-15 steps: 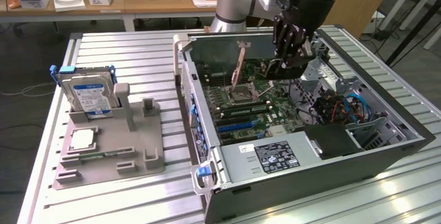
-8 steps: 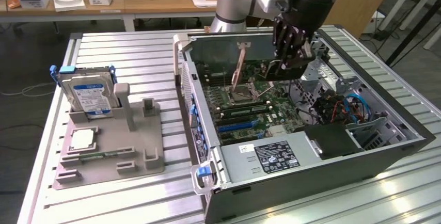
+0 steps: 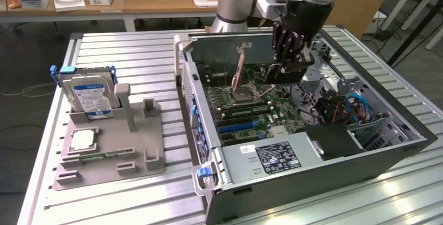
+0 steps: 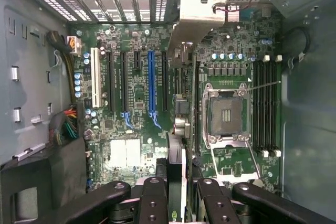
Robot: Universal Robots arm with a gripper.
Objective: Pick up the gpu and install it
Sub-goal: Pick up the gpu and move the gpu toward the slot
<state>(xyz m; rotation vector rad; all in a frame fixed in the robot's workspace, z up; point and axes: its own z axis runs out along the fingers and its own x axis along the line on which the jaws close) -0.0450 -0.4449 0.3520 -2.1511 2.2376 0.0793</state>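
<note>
The gpu (image 3: 240, 68) is a thin black and green card standing on edge over the motherboard (image 3: 242, 108) inside the open computer case (image 3: 387, 157). My gripper (image 3: 282, 73) reaches down into the case and is shut on the card. In the wrist view the gpu (image 4: 176, 153) shows edge-on between my fingers (image 4: 153, 198). Its silvery end bracket (image 4: 197, 19) points toward the case's rear slot covers. There my gripper (image 4: 176, 195) holds the card between the blue expansion slot (image 4: 151, 85) and the empty processor socket (image 4: 227, 114). Whether the card touches the board I cannot tell.
On the exterior view's left a grey fixture (image 3: 111, 147) holds a silver hard drive with a blue label (image 3: 91, 96) and a processor chip (image 3: 82, 140). The power supply (image 3: 273, 157) fills the case's front. Cables (image 3: 343, 108) lie at its right.
</note>
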